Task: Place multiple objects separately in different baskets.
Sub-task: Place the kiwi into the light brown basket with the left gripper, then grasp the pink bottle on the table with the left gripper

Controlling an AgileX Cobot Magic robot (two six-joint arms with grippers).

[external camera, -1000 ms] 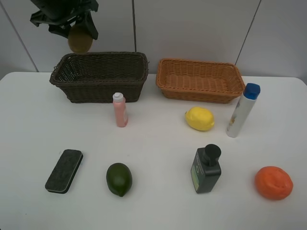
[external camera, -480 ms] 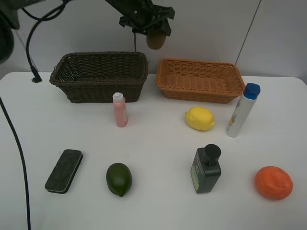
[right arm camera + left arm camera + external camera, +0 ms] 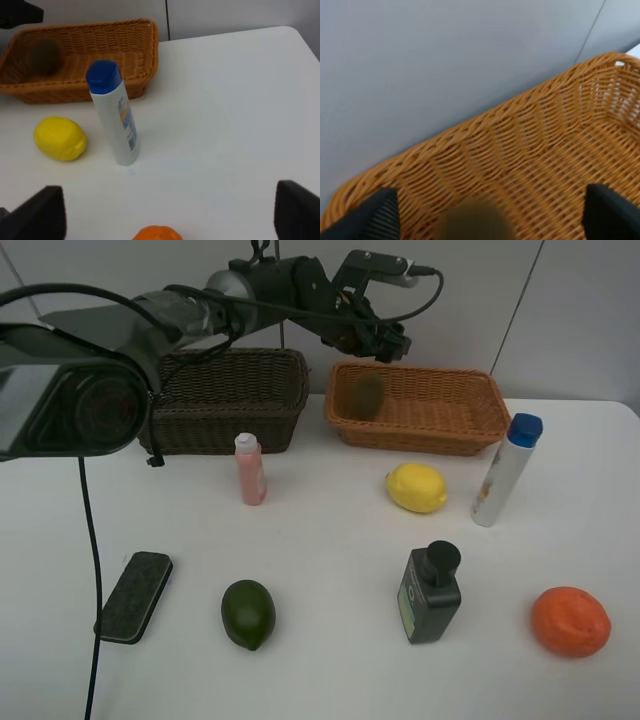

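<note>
Hovering over the light orange-tan basket, the left tool shows its jaws spread wide, gripping nothing; the brown kiwi, blurred, is loose inside that basket near its left end. A clean finish likely means lifting straight up, clear of the wicker rim, before seeking another fruit.

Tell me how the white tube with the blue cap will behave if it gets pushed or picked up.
The white blue-capped tube stands upright, tall on a narrow base, so a sideways push would probably tip it. Its rounded body would then likely roll. The smooth plastic may slip if gripped lightly.
</note>
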